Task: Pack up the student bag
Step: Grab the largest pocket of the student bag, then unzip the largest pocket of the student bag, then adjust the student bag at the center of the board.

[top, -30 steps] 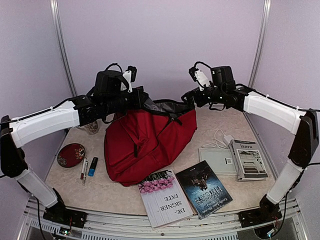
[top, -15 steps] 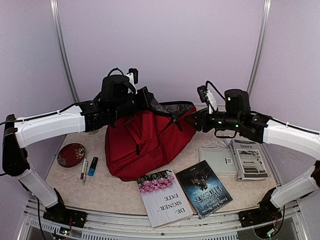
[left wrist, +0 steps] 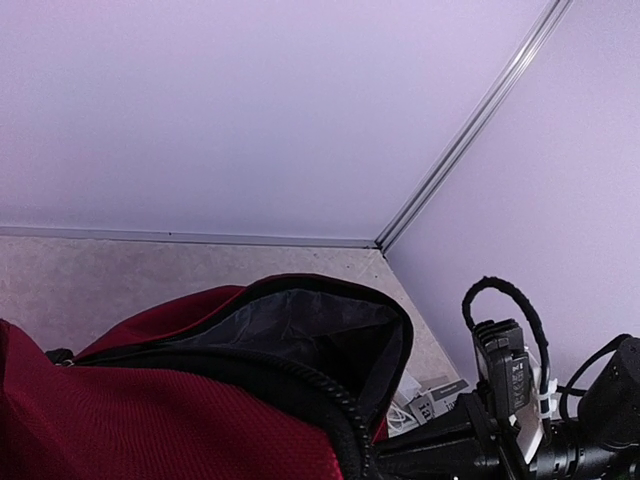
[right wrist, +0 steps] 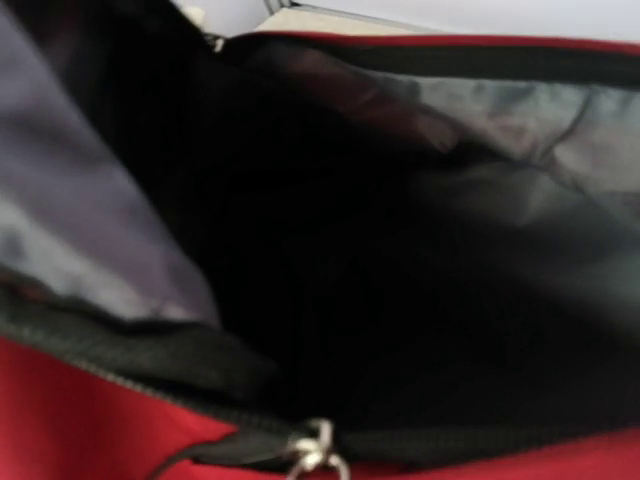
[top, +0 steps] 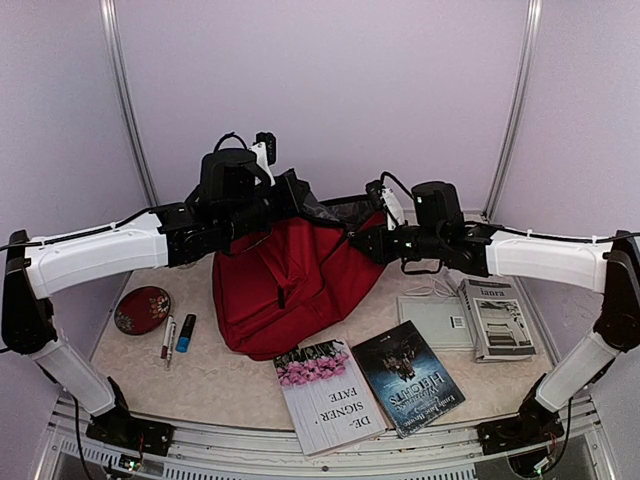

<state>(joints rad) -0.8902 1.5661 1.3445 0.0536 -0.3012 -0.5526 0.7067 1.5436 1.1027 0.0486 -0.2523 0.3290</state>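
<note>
Right gripper (top: 362, 243) swinging in from back-right corner, now nosing against right rim of student bag (top: 285, 295); fingers hidden, grip not discernible. Left gripper (top: 293, 197) clenched on bag's left rim, still holding it raised. Bag sitting mid table (top: 220, 385) behind books (top: 330, 395), mouth gaping.

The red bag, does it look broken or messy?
Nothing looks broken or spilled. The student bag just sags lopsided: the left gripper holds one side of its rim up, so the mouth gapes and the grey lining shows.
</note>
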